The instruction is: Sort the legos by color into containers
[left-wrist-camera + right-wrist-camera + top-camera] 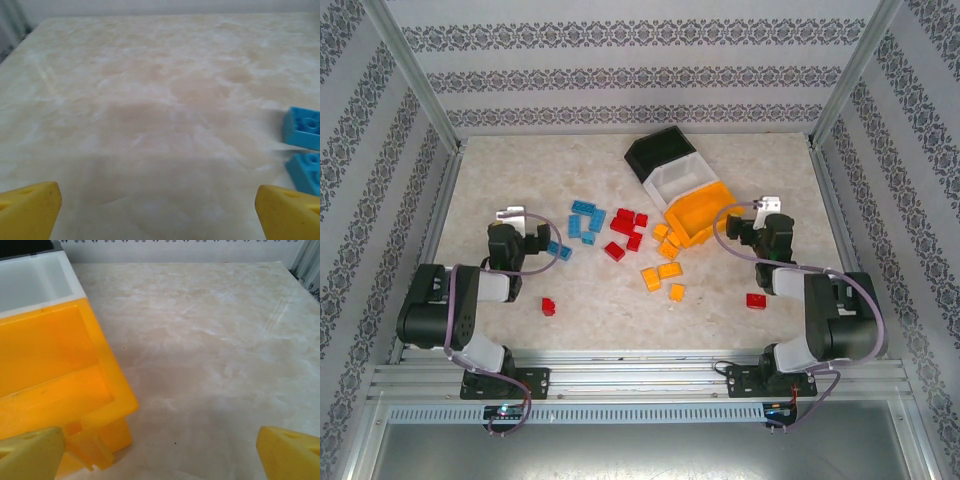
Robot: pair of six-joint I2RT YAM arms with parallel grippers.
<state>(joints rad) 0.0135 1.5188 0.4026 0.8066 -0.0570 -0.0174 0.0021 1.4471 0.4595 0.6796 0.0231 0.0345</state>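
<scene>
Yellow-tipped left gripper [160, 212] and right gripper [160, 455], both wide open, empty; orange plastic bin [107, 365] just left of latter, liable to knocks on leftward swing.

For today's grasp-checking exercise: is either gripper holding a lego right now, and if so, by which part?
Nothing is held. The left gripper and right gripper both stand open, bare table showing between their yellow fingertips.

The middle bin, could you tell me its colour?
The middle bin is white, clearest in the top external view.
</scene>
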